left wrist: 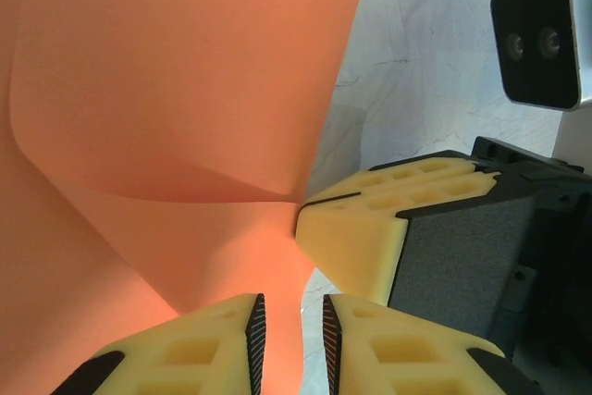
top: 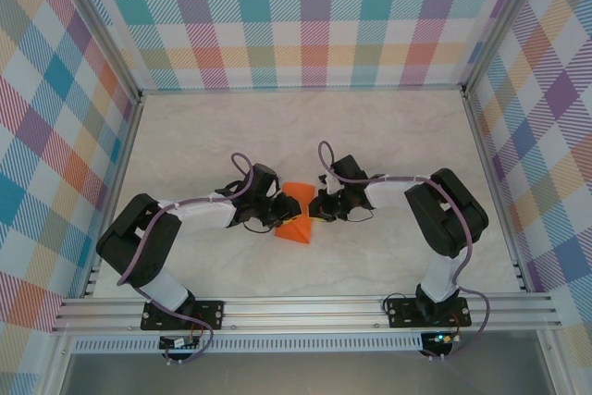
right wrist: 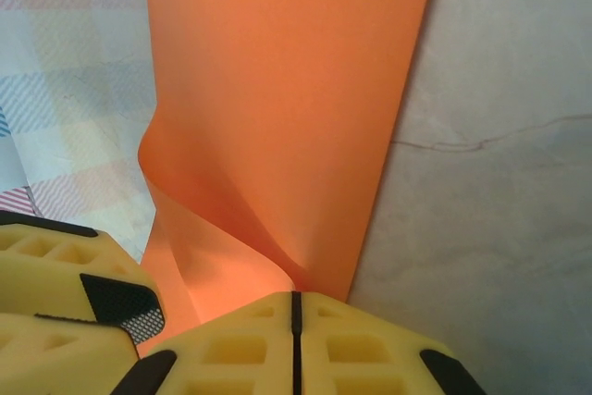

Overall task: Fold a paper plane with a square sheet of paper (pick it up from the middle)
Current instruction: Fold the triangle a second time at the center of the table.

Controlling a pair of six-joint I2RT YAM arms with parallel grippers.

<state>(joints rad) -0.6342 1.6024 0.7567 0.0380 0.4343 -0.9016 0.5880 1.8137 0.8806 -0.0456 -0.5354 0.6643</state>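
Plaid-walled enclosure, pale worktop (top: 388, 136): the orange sheet of paper (top: 296, 221) lay buckled at centre, running near-to-far between both hands, the right hand (right wrist: 294, 330) pressed together on its edge, the left hand (left wrist: 289, 344) narrowly parted astride it, equally near.

The right claw (right wrist: 296, 301) has its two pale yellow fingers pressed together along a thin seam, pinching the near edge of a thin bright orange sheet of paper (right wrist: 287, 90). The sheet rises from the grip and curls into a soft fold on its left side. To the left sits a yellow finger (right wrist: 65, 265) of the left claw, its black ribbed pad showing. The pale marbled table (right wrist: 499, 228) lies to the right, and a pastel checked wall (right wrist: 65, 62) is at the upper left.
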